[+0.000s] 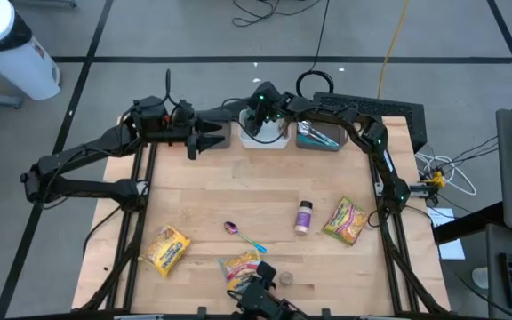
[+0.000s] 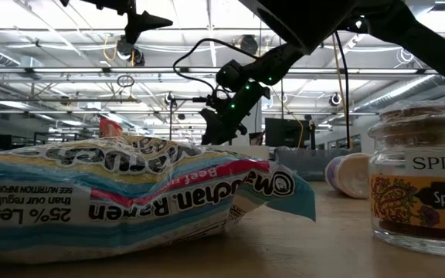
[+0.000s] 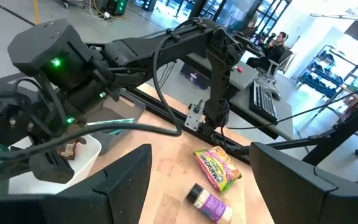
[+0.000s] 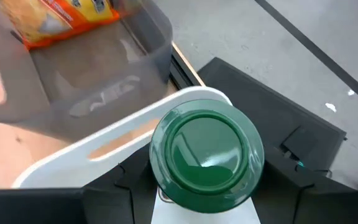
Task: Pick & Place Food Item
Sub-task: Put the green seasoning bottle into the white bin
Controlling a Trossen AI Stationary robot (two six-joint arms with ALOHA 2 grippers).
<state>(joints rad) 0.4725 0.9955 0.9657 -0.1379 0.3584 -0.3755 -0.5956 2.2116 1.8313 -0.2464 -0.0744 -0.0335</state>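
Over the white bin's (image 4: 104, 140) rim, right pincer (image 4: 207, 186) clamps a green-lidded jar (image 4: 205, 155).

Setting: industrial robotics lab, open hall. Evidence: exposed ceiling trusses (image 2: 68, 73) with strip lighting; taped lines on grey concrete floor (image 1: 194, 27); loose cables (image 1: 269, 11) across floor; wooden worktable (image 1: 265, 196) on dark frame; keyboard (image 3: 265, 99) at adjacent desk; seated person (image 3: 277, 45) at workstation beyond.
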